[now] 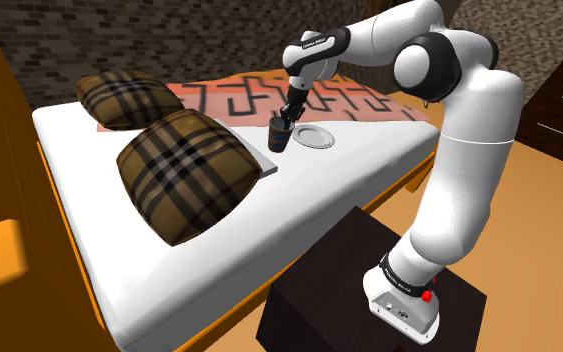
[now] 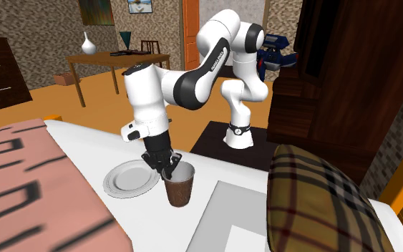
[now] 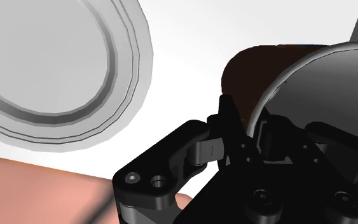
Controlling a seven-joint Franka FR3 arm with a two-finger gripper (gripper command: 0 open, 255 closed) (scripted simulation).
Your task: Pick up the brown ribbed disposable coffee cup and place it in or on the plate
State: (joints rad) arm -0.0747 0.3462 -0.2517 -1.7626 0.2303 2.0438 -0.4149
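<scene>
One white bed (image 1: 369, 190); two plaid pillows (image 1: 191, 172) on it, the farther partly hidden behind the nearer. Grey plate (image 2: 129, 177), edge cut off in wrist view. Brown cup (image 2: 180, 192) upright on bed at plate's 4 o'clock, second exterior view; ribbing indiscernible. Gripper (image 2: 170, 172) clenched on its rim.

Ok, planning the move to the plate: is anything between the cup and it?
Nothing visible. The cup stands beside the plate with only bare white sheet between them; the gripper is at the cup's rim.
</scene>
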